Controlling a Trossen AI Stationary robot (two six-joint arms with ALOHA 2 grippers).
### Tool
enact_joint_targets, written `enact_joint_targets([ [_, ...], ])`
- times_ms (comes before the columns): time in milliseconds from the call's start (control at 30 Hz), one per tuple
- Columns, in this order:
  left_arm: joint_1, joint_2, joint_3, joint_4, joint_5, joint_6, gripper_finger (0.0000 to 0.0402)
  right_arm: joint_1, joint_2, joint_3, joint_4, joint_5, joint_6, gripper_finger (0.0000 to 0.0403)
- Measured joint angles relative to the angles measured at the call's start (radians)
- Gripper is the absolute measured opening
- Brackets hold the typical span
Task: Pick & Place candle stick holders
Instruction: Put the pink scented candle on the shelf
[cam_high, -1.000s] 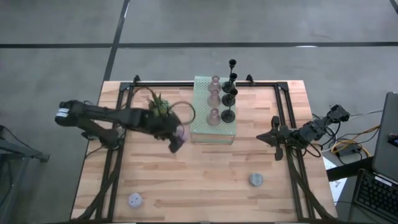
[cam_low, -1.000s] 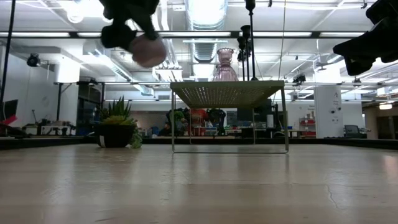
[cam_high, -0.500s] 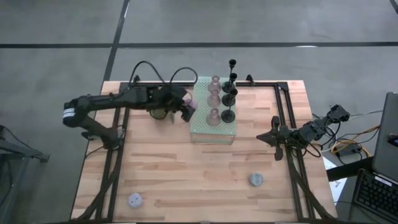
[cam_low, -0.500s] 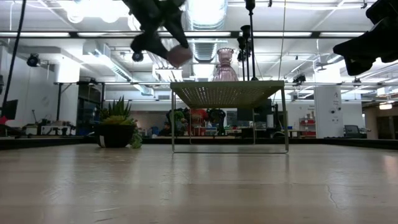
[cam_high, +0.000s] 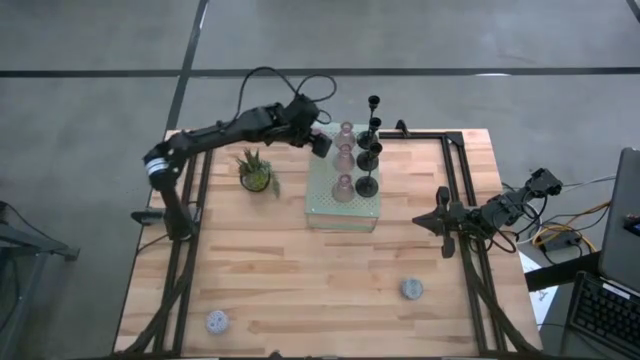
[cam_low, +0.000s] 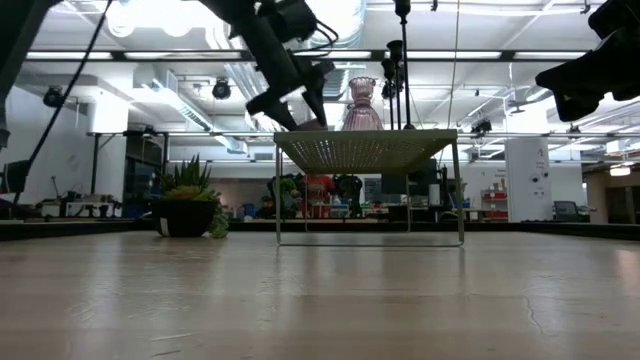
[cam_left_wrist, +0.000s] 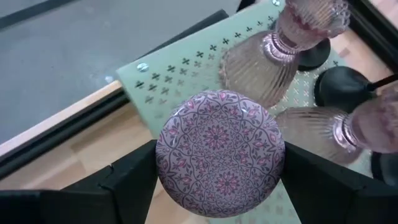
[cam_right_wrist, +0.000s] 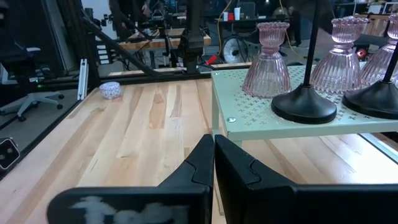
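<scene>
My left gripper (cam_high: 320, 143) hangs over the far left corner of the pale green perforated block (cam_high: 322, 195), shut on a round lavender candle stick holder with a pink pattern (cam_left_wrist: 219, 162). On the block stand three pink glass holders (cam_high: 344, 158) in a row, and black slim-stemmed ones (cam_high: 369, 152) beside them, all on their round bases. Two more lavender holders (cam_high: 411, 289) (cam_high: 217, 321) lie on the table near its front edge. My right gripper (cam_high: 440, 222) waits shut by the table's right side. My left gripper pinches the patterned holder between its two fingers, which sit on opposite sides of its round rim (cam_left_wrist: 163, 163). The fingers (cam_left_wrist: 127, 183) come slanting down from the table's left. The holder is lifted clear above the block, its patterned round face turned toward the wrist.
A small green potted plant (cam_high: 256, 172) stands on the table left of the block. Black frame rails (cam_high: 190, 200) run along the table's left, right and far sides. The bare wood between the block and the near edge is free room.
My left gripper has swung from beside the plant toward the table's far edge and somewhat right, up to the block's far left corner, turning as it went. The patterned holder has travelled with it, still held clear of the table.
</scene>
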Motion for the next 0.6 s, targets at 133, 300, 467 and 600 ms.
enact_joint_targets([
  [133,0.008,0.068,0.054,-0.008,0.008,-0.009,0.0305,0.0,0.0,0.0,0.0,0.0,-0.001,0.0008],
  [300,0.012,0.124,0.088,-0.01,0.005,0.01,0.0305,0.0,0.0,0.0,0.0,0.0,0.0,0.0008],
  [467,0.013,0.125,0.088,-0.02,0.008,0.024,0.0308,0.0,0.0,0.0,0.0,0.0,0.0,0.0008],
  [600,0.014,0.123,0.087,-0.018,0.008,0.025,0.0322,0.0,0.0,0.0,0.0,0.0,-0.001,0.0008],
])
